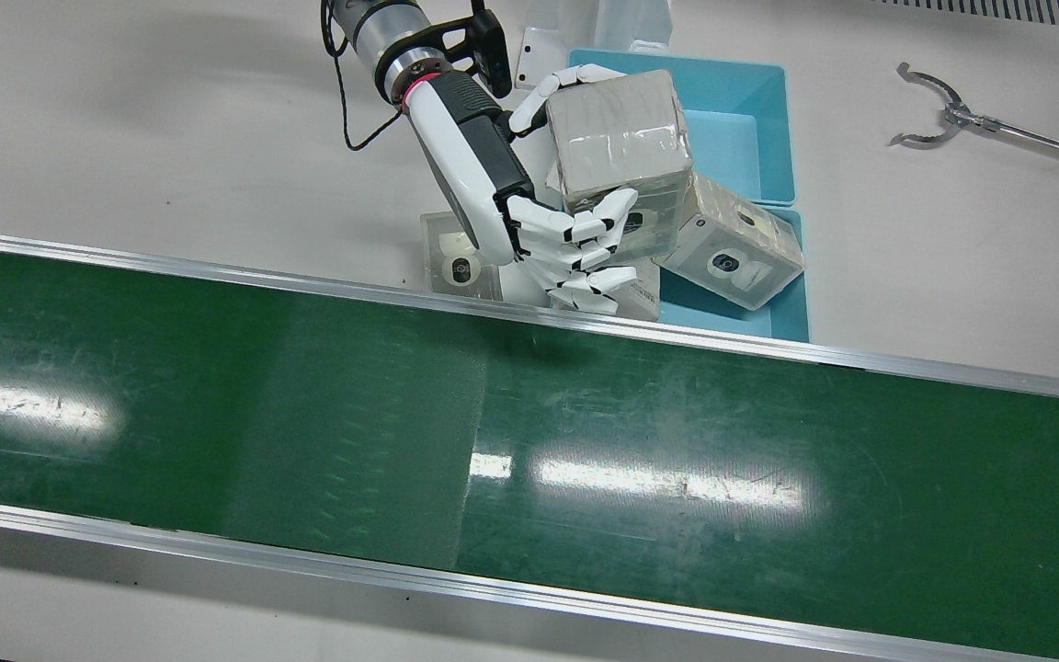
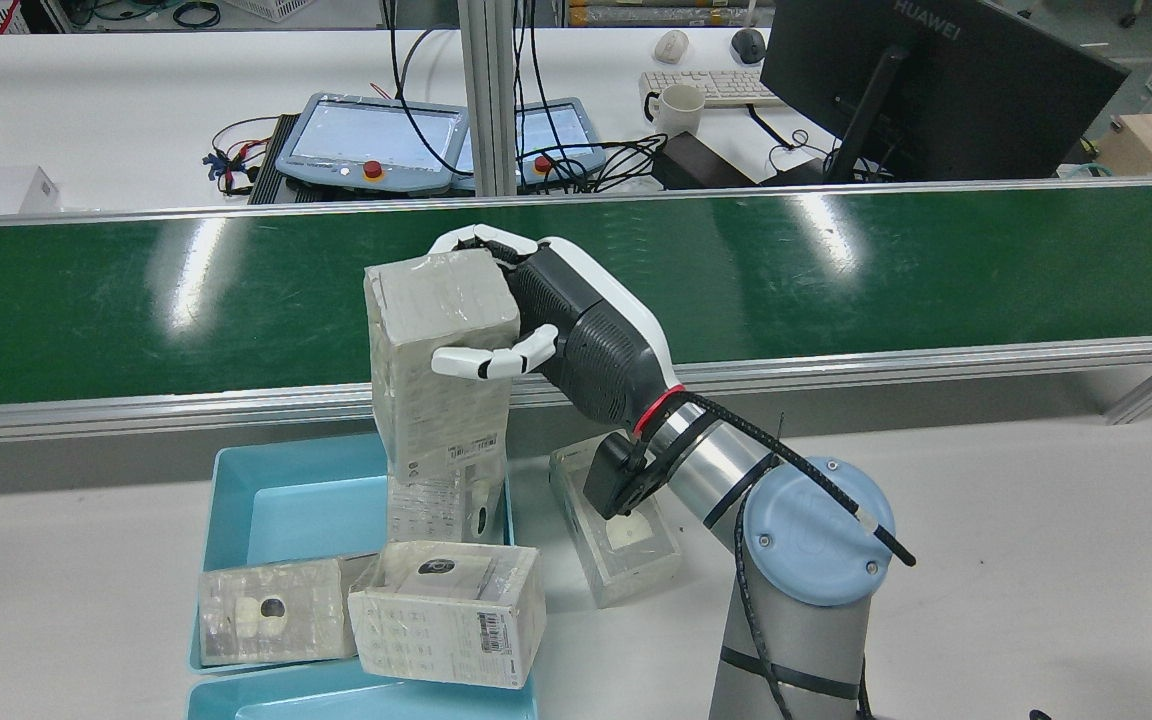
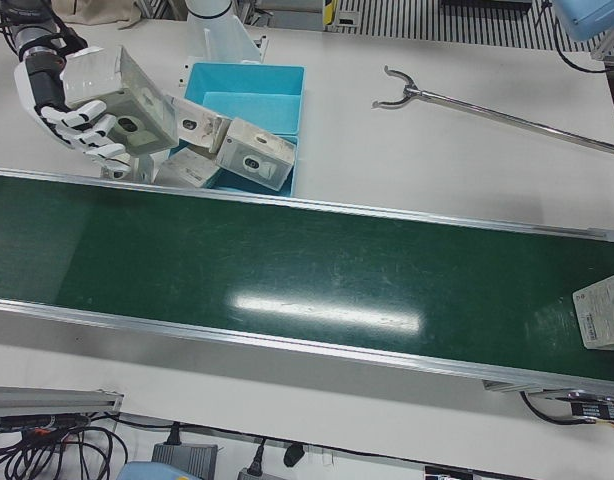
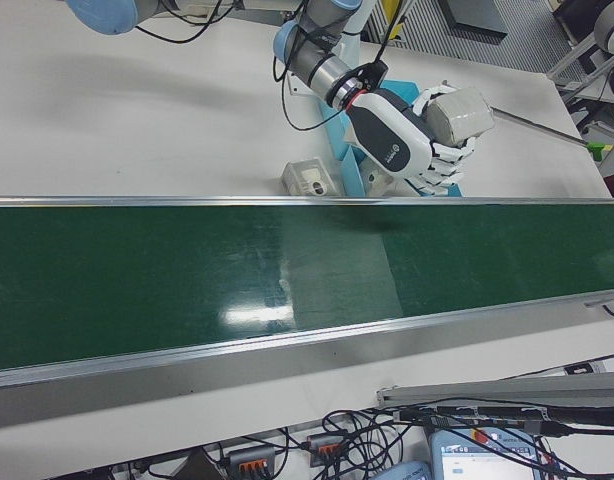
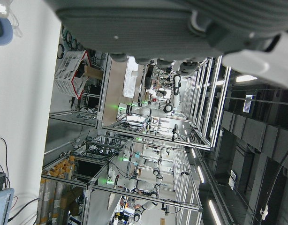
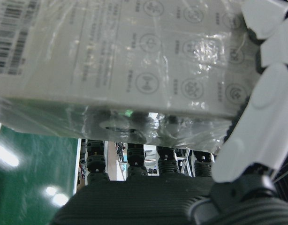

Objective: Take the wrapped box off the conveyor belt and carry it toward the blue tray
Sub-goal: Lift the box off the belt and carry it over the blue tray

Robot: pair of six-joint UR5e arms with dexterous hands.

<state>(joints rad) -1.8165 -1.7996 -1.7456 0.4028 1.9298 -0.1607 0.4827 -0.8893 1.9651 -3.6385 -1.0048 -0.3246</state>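
**Wrapped box held off the belt, over the blue tray**

Going left to right in the rear view: the blue tray (image 2: 266, 500) sits on the white worktop (image 2: 1016, 500) just this side of the conveyor belt (image 2: 136, 290), a smooth moulded plastic bin with other film-wrapped boxes lying in it and across its near wall. Above its right part hangs the wrapped box (image 2: 441, 350), upright, clear of the green belt. It is a square-edged carton under glossy, creased film, with print and a barcode showing through. It will likely handle stiff and fairly light, but the film looks slick, so a hold across two opposite flat faces seems safer than one on an edge or corner.

The right hand (image 2: 576, 330) has it just so: white fingers (image 2: 481, 362) are curled over the far top edge while another presses the near face, pinching the box's upper part.

The left hand's own camera shows only the lab beyond; I cannot tell how its fingers stand.
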